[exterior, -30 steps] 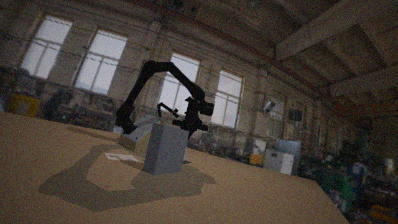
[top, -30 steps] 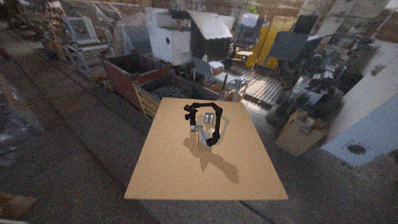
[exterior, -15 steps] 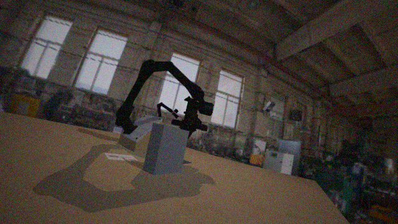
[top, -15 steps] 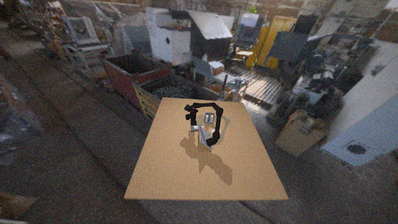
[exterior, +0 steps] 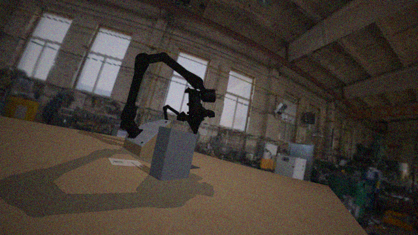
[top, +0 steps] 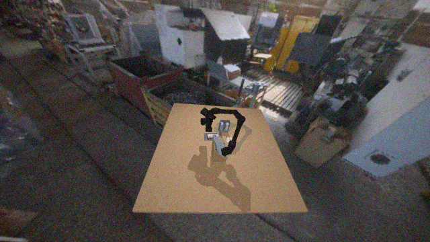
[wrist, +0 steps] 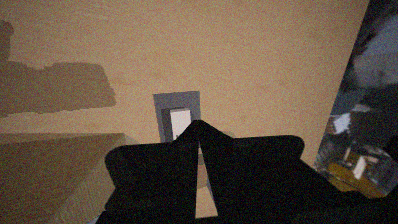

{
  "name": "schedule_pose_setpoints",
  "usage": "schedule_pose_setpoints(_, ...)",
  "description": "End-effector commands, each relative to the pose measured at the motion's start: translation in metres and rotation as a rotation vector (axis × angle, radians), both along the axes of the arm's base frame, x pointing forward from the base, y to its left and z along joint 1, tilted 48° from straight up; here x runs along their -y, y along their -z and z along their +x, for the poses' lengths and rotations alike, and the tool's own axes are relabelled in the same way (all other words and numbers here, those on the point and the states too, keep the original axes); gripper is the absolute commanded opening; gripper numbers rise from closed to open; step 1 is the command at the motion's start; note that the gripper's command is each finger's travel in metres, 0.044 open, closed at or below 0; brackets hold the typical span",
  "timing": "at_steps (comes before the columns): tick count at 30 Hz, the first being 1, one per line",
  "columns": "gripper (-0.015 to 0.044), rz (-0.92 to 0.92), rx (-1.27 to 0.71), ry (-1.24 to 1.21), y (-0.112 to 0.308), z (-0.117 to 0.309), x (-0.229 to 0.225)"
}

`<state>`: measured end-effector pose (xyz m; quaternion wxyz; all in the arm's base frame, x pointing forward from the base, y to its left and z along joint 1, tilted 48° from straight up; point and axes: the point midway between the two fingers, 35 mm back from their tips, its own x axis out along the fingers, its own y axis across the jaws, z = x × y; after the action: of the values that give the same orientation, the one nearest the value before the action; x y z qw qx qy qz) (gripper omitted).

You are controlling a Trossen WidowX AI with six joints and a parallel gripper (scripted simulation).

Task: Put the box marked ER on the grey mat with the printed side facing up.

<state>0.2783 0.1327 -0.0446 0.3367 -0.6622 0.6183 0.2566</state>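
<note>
The grey mat (top: pixel 205 137) (wrist: pixel 177 100) lies on the table. A white-topped box (top: pixel 211 136) (wrist: pixel 181 122) lies on it, with a dark strip along its left side in the wrist view. Its near part is hidden behind my fingers, and only a trace of dark print shows, too little to read. My gripper (top: pixel 208 130) (exterior: pixel 196 132) (wrist: pixel 197 124) is shut and empty, pointing down above the box with its tips apparently clear of it. The grey bin (top: pixel 224 126) (exterior: pixel 174 153) stands upright beside the mat. Two pale shapes show inside it in the top view; their letters cannot be read.
A wooden block (exterior: pixel 147 149) (wrist: pixel 50 170) (top: pixel 220 145) with a sloping grey plate (exterior: pixel 148 131) stands by the arm's base. A white printed card (top: pixel 229 138) (exterior: pixel 125 162) lies near the bin. The table's edge (wrist: pixel 345 75) runs down the right of the wrist view.
</note>
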Motion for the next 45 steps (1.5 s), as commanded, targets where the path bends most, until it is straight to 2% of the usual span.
schedule_pose_setpoints(1, 0.0000, 0.000, -0.002, 0.003, 0.001, 0.000, 0.000)
schedule_pose_setpoints(15, 0.0000, 0.000, -0.002, 0.003, 0.001, 0.000, 0.000)
schedule_pose_setpoints(32, 0.0440, 0.005, 0.001, 0.006, -0.037, 0.007, -0.041)
schedule_pose_setpoints(45, 0.0440, 0.000, -0.003, 0.002, -0.062, 0.007, -0.063)
